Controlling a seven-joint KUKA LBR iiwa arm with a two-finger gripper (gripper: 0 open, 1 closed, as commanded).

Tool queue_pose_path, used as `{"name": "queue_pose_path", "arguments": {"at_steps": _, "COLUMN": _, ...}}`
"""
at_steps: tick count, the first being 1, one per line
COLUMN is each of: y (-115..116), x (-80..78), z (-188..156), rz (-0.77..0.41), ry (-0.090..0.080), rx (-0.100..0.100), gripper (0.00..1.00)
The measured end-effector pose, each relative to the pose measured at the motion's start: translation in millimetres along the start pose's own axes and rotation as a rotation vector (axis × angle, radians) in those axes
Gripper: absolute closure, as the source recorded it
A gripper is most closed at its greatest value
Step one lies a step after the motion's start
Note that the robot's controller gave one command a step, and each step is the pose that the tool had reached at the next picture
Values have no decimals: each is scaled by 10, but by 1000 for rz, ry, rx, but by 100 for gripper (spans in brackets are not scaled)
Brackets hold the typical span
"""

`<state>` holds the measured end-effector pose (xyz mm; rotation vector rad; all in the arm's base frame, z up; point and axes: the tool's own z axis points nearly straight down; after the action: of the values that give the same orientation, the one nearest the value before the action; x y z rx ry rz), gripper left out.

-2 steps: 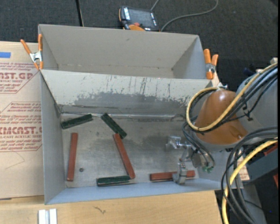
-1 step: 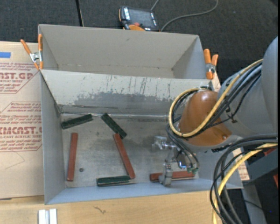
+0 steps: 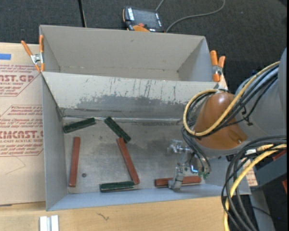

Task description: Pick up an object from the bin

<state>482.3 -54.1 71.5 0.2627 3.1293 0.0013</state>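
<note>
- The pincer is sitting low over a red-brown stick, which is lying flat at the near right of the bin, just beside its near wall.
- It is appearing to straddle the stick's middle. Whether it is apart or clamped, I cannot tell.
- Judgement: the grasp is the step in hand. It is calling for a centred hold across the narrow width and a straight lift, with the ends staying clear of the near wall.
- A dark green stick is lying further left along that wall, well apart.
- A slanting red-brown stick and an upright one are lying mid-floor.
- Two dark green sticks are lying farthest off, obstructing nothing.
</note>
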Motion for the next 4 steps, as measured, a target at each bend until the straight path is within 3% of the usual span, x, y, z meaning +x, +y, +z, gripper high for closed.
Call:
{"name": "queue_pose_path", "arguments": {"at_steps": 1, "y": 182, "x": 19, "z": 11, "rz": -113, "ry": -3, "rx": 1, "gripper": 0}}
{"name": "queue_pose_path", "arguments": {"at_steps": 2, "y": 71, "x": 47, "z": 16, "rz": 173, "ry": 2, "rx": 1, "gripper": 0}}
{"name": "queue_pose_path", "arguments": {"at_steps": 3, "y": 506, "x": 112, "z": -384, "rz": 129, "ry": -1, "rx": -2, "gripper": 0}}
{"name": "queue_pose_path", "arguments": {"at_steps": 4, "y": -186, "x": -7, "z": 35, "rz": 188, "ry": 5, "rx": 2, "gripper": 0}}
